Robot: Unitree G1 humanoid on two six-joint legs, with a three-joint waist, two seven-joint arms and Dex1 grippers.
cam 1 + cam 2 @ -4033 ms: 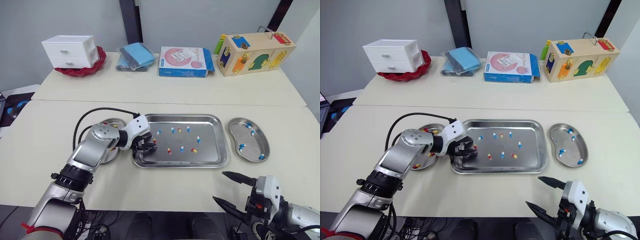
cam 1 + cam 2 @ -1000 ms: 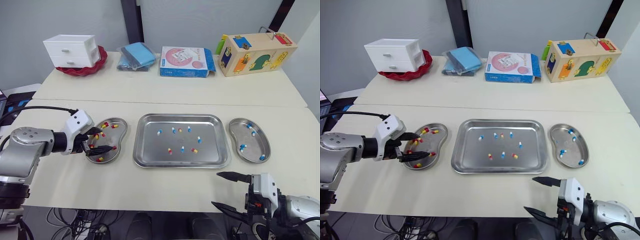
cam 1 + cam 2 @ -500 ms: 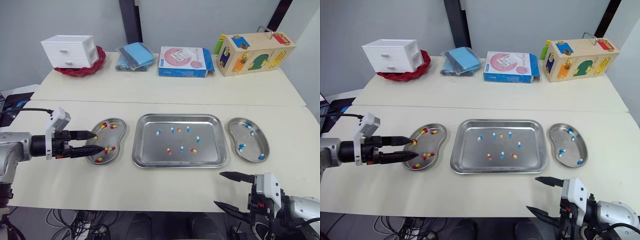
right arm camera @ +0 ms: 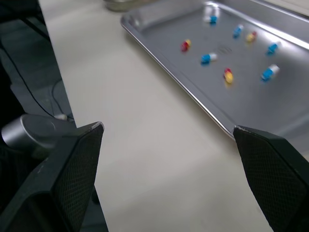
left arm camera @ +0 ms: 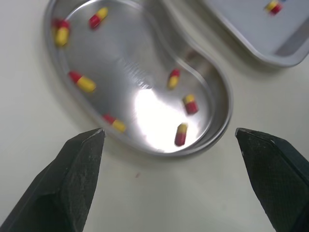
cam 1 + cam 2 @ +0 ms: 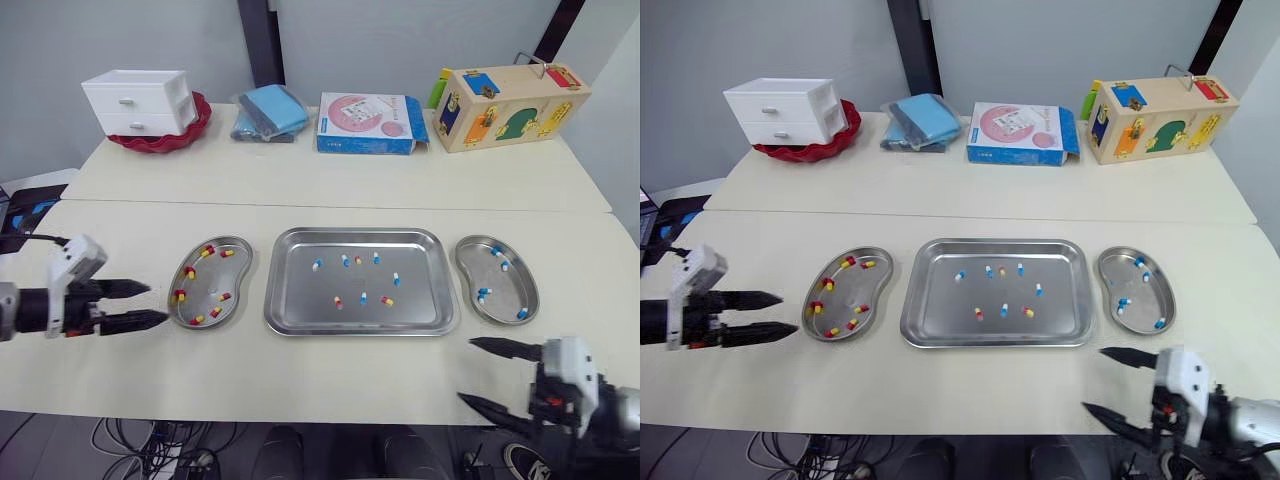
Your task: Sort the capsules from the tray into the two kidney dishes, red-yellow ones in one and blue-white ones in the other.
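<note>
Left eye view: nearest, the right gripper (image 6: pixel 467 370) hangs over the front edge of the tabletop (image 6: pixel 300 370), wide open and empty. The left gripper (image 6: pixel 157 303), also wide and empty, is near the left kidney dish (image 6: pixel 205 280), which holds red-yellow capsules (image 6: pixel 222 296). Farther, the tray (image 6: pixel 420 300) carries mixed capsules (image 6: pixel 363 297); the right kidney dish (image 6: pixel 510 290) holds blue-white ones.
</note>
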